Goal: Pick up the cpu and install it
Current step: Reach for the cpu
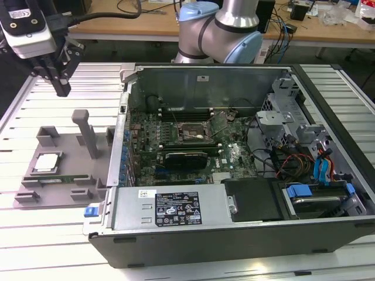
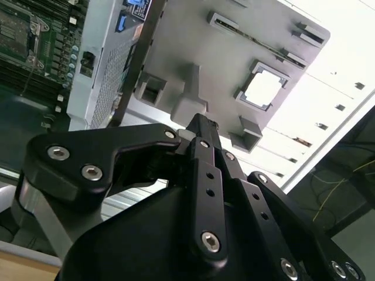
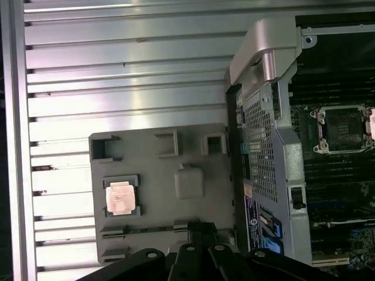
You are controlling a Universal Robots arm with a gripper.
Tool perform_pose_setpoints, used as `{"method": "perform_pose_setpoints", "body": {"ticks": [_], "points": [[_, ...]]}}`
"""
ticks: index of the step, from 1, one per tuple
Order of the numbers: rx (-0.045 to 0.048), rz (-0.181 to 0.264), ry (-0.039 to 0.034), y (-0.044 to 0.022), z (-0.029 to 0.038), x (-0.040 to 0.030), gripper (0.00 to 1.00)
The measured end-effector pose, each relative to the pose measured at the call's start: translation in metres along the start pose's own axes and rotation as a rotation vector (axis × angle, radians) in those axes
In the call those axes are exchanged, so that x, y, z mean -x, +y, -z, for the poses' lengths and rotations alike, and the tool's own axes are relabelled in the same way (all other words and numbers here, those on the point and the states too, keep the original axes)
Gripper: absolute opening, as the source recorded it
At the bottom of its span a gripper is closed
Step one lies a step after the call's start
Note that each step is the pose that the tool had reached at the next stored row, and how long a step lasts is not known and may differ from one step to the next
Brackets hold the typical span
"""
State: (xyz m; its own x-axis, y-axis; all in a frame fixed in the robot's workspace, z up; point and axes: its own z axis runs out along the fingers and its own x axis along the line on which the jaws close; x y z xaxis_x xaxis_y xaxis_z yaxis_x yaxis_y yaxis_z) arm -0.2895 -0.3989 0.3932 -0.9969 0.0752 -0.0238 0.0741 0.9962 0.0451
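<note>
The cpu (image 1: 47, 163), a small silver-topped square chip, lies flat in a recess of the grey holder plate (image 1: 70, 146) on the exterior view's left. It also shows in the second wrist view (image 2: 262, 88) and the first wrist view (image 3: 121, 196). My gripper (image 1: 61, 88) hangs high above the slatted table, over the plate and well apart from the cpu. Its black fingers (image 2: 202, 132) meet at the tips with nothing between them. The dark square socket (image 1: 190, 133) on the green motherboard sits inside the open computer case, and is also seen in the first wrist view (image 3: 343, 129).
A tall grey post (image 1: 88, 132) stands on the holder plate beside the cpu. A thin green memory stick (image 1: 55, 179) lies in a slot along the plate's near side. The case's metal wall (image 1: 120, 146) rises between plate and motherboard. Cables and drive bays (image 1: 304, 158) crowd the case's right.
</note>
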Motion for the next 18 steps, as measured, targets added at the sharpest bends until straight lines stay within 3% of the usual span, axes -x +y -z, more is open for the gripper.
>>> {"method": "perform_pose_setpoints", "body": {"ticks": [18], "points": [[0.0000,0.000,0.0000,-0.0024,0.0000,-0.0323,0.11]]}}
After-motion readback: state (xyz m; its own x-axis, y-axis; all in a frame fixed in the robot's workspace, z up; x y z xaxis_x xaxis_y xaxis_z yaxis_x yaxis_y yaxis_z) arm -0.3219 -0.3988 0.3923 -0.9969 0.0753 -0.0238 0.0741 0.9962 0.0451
